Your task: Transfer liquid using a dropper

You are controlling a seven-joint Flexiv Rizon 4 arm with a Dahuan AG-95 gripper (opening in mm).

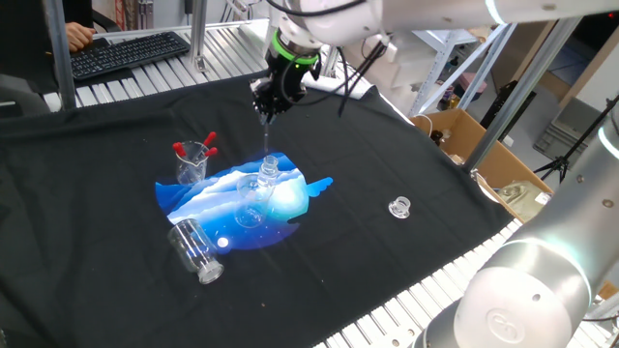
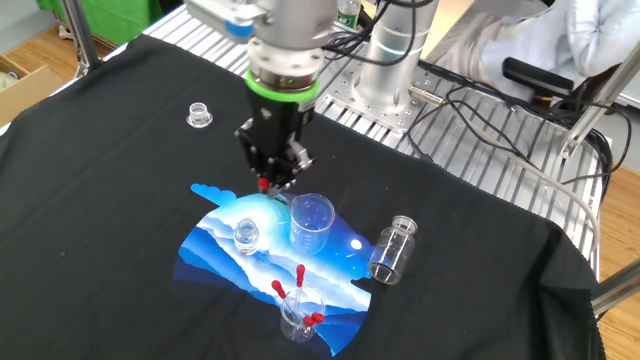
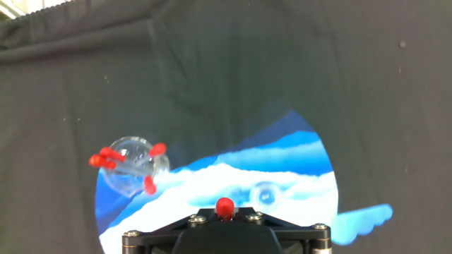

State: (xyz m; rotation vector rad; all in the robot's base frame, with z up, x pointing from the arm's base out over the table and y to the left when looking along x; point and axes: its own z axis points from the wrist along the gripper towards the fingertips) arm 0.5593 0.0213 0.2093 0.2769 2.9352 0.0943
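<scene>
My gripper (image 1: 268,106) is shut on the dropper (image 1: 267,133), whose thin clear tube hangs straight down from the jaws. Its red bulb (image 3: 224,207) pokes out between the fingers in the hand view and shows at the fingertips (image 2: 266,184) in the other fixed view. The tube's tip hovers just above a small clear glass bottle (image 1: 269,172) standing on the blue mat (image 1: 208,193). A clear beaker (image 2: 312,222) stands upright on the mat next to that bottle (image 2: 246,235).
A small glass (image 1: 192,162) holding several red-bulbed droppers stands at the mat's edge. An empty clear jar (image 1: 196,251) lies on its side. A clear cap (image 1: 399,206) sits apart on the black cloth. A keyboard (image 1: 126,53) lies behind the table.
</scene>
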